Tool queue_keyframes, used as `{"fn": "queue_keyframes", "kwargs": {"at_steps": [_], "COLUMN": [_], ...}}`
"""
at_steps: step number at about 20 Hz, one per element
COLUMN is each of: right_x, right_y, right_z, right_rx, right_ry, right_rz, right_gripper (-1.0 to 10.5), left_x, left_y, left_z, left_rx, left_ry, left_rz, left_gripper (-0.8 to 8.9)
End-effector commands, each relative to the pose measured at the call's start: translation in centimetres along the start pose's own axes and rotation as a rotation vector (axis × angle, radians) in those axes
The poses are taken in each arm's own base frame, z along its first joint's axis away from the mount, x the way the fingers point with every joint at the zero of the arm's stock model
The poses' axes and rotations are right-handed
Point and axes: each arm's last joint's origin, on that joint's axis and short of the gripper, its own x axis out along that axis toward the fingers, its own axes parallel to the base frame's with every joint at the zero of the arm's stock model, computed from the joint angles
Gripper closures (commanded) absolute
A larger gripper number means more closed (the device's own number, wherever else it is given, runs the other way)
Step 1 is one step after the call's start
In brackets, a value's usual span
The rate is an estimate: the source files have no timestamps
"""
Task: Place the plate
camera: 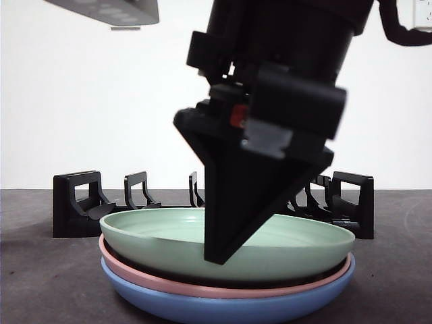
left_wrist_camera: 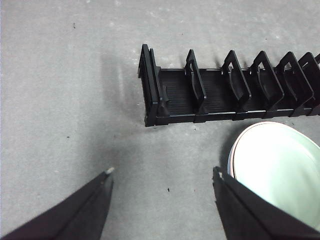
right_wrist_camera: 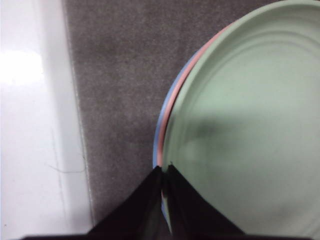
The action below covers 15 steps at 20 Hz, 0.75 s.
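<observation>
Grey felt-like table, white strip along its edge beside the right pincer; plain white wall behind. Black slotted rack lies beyond the plates, ahead of the left pincer, which hovers spread and empty over bare table, plates just off 1 jaw. Stack of 3: green plate on top, pink plate under it, blue plate lowest. Right pincer is down at the stack's rim, jaws pressed together on the green plate's edge. Judgement: grip looks shallow, so let go of the green plate, leave it on top of the stack, then draw the hand up.
</observation>
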Motion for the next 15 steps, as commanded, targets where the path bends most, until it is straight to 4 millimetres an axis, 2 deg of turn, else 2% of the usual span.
{"fn": "queue_keyframes", "kwargs": {"at_steps": [1,5,7,9,11,13,15], "right_x": [0.4,0.2,-0.8,-2.4,-3.8,-4.9,-6.0], "right_y": [0.4,0.4,0.1,-0.6,-2.3,-5.4,-8.8], "right_z": [0.4,0.6,1.0,1.5,1.2,0.2,-1.6], "right_rx": [-0.016,0.033,0.059,0.077,0.119,0.23,0.385], "right_ry": [-0.009,-0.02,-0.055,-0.116,-0.161,-0.213,-0.254], "right_rz": [0.039,0.063,0.068,0.028,-0.084,-0.125,-0.137], "right_gripper": [9.2,8.5,7.6,7.3,7.3,7.3,7.3], "left_x": [-0.2,-0.2,-0.2,-0.2,-0.2,-0.2,-0.2], "left_y": [-0.1,-0.1,-0.1,-0.1,-0.1,-0.1,-0.1], "left_z": [0.4,0.3,0.3,0.3,0.3,0.3,0.3], "left_rx": [0.0,0.0,0.0,-0.002,-0.007,-0.007,-0.012], "left_ry": [-0.018,-0.016,-0.016,-0.017,-0.017,-0.017,-0.016], "left_rz": [0.001,0.001,0.001,0.001,0.001,0.001,0.001], "left_gripper": [5.04,5.05,5.04,5.04,5.04,5.04,5.04]}}
